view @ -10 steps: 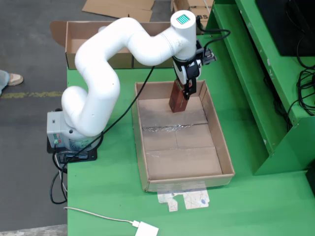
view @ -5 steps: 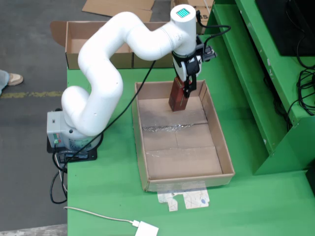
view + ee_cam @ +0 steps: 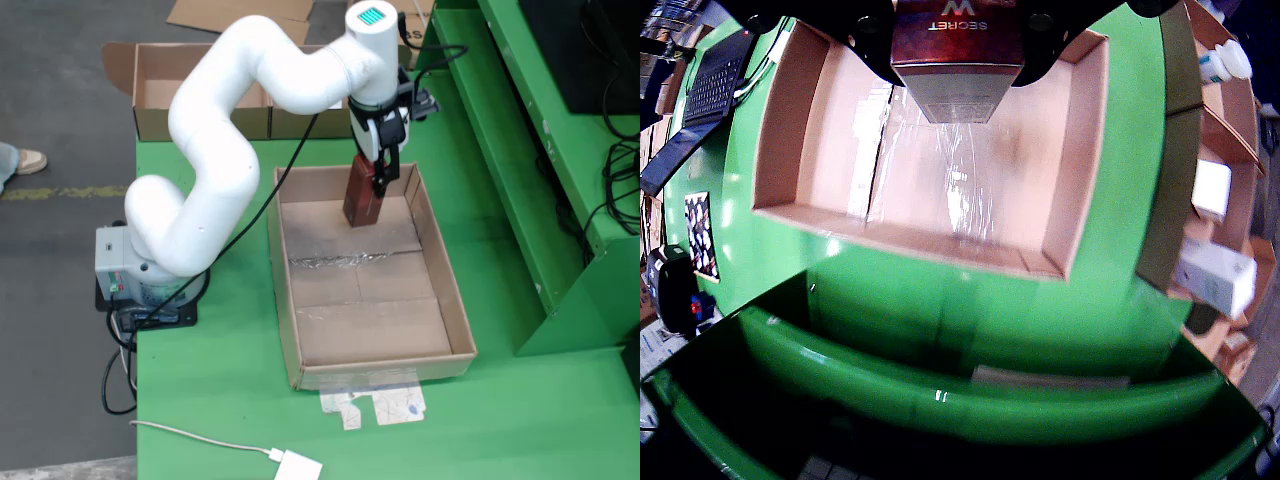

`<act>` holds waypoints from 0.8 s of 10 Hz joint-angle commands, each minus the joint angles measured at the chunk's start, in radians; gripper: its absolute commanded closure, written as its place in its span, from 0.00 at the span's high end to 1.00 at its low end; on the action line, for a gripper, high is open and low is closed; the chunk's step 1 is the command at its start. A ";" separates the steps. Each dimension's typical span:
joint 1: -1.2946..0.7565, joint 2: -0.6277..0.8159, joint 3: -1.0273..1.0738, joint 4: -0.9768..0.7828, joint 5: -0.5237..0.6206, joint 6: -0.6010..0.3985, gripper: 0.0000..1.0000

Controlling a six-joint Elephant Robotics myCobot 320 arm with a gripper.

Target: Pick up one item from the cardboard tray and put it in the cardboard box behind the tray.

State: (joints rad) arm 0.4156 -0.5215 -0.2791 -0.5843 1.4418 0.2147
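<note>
1. Arm [image 3: 215, 150]: white, base at the table's left edge in the fixed view, reaching right over the tray so the wrist hangs straight down.

2. Box [image 3: 160, 95]: open cardboard, behind the tray at the table's far edge, left of the gripper in the fixed view. Prob. the drop target; interior mostly hidden by the arm.

3. Tray [image 3: 290, 330]: shallow cardboard, taped floor seam, centre of the green table [image 3: 220, 400]. No other items visible inside.

4. Gripper [image 3: 378, 180]: over the tray's far end, fingers closed on the item's upper part, one per side.

5. Item [image 3: 361, 200]: dark red carton, upright, directly below the gripper and in its grasp. Wrist cam shows it [image 3: 958, 60] top-centre between the black fingers, print reading "SECRET". Lower end appears just clear of the tray floor; contact can't be ruled out from this angle. Judged: lift under way, carry to box not yet done.
</note>
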 commanded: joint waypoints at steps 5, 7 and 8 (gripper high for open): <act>0.029 0.057 0.279 0.059 -0.042 0.025 0.00; 0.043 0.064 0.279 0.072 -0.057 0.027 0.00; 0.043 0.064 0.279 0.072 -0.057 0.027 0.00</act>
State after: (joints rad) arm 0.4555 -0.4969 -0.0244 -0.5276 1.3973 0.2346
